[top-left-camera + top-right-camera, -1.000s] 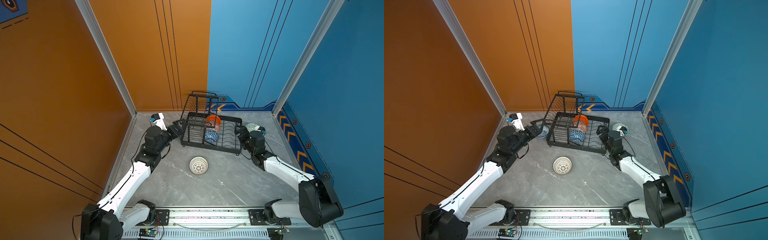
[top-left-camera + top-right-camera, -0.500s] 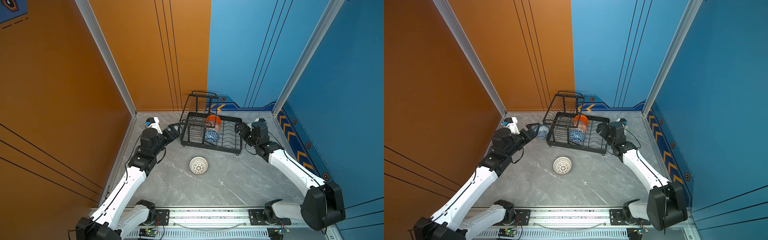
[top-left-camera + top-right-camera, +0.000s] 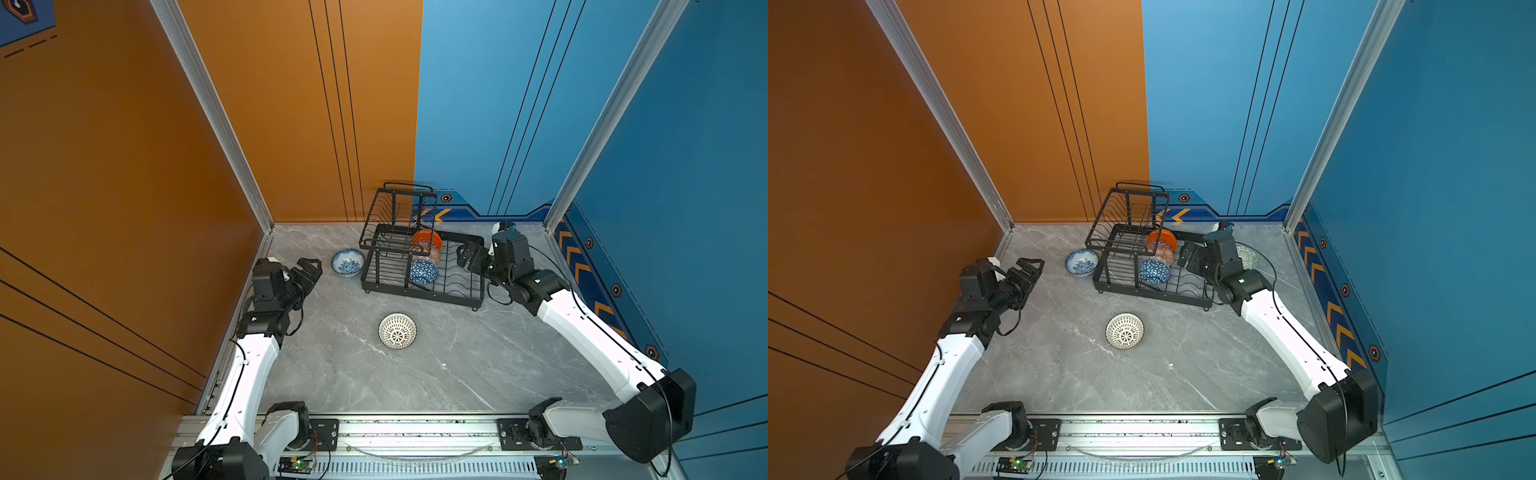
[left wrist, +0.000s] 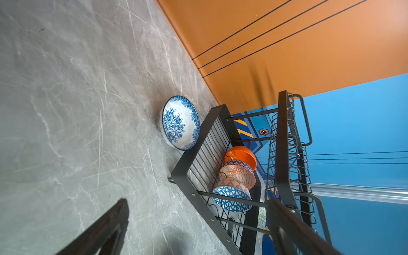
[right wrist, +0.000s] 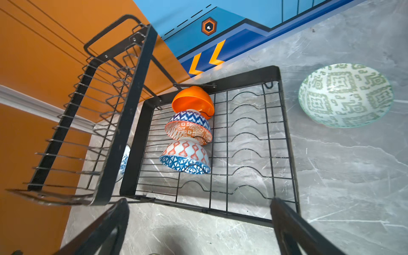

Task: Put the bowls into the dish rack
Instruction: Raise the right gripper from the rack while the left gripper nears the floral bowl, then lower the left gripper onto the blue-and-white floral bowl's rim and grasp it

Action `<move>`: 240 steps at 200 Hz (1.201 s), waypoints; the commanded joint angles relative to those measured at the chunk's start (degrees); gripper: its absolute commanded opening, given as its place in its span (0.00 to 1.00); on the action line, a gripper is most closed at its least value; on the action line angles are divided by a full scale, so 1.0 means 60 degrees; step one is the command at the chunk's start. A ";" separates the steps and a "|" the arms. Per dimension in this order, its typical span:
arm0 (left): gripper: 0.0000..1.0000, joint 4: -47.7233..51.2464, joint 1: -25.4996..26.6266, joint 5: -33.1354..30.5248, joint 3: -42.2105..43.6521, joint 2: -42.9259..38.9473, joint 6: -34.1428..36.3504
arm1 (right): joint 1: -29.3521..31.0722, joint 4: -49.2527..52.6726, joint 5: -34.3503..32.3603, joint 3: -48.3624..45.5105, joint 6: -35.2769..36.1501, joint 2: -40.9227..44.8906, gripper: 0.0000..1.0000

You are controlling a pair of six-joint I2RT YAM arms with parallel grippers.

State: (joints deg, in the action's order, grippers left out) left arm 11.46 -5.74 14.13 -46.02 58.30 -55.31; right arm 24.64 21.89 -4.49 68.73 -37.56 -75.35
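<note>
Currently you are viewing, in both top views, a black wire dish rack (image 3: 424, 294) sitting at the back centre of a grey marbled table (image 3: 332, 374). Three bowls are standing on edge in its lower slots: a plain glossy orange bowl (image 3: 427, 239), an orange-and-white patterned bowl (image 3: 430, 252) and a blue triangle-patterned bowl (image 3: 423, 271).

Three more are waiting on the table. A blue-and-white floral bowl (image 3: 348, 262) is lying just left of the rack, and a white bowl with dark dots (image 3: 397, 331) is lying below it. A pale green patterned bowl (image 3: 1248, 256) is lying to its right, half hidden by the arm.

Your left gripper (image 3: 311, 269) is hovering near the floral bowl with its jaws apart and empty. Your right gripper (image 3: 464, 257) is hanging at the rack's right edge, likewise spread and empty.

You are seemingly halfway, between placements. The next move probably calls for lowering onto a bowl's rim.
</note>
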 commanded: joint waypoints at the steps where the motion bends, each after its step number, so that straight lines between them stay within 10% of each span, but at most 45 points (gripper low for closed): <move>1: 0.98 0.0206 -0.0384 0.0510 -0.0084 0.0625 0.0248 | 0.0246 0.0926 0.0148 0.0404 0.0652 -0.0302 1.00; 120: 0.98 -0.0226 -0.0862 0.0086 -0.1357 0.4196 0.1428 | 0.0281 0.0647 0.0167 0.0817 0.1358 -0.1194 1.00; 240: 0.88 0.2322 0.0955 -0.1003 -0.5917 0.8433 0.3266 | -0.0686 -0.0662 0.1080 -0.0314 0.0796 -0.0687 1.00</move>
State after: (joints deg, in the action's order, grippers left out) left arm 19.81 -1.04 10.07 -78.70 105.69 -39.24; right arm 21.28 20.03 0.14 67.81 -31.77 -81.62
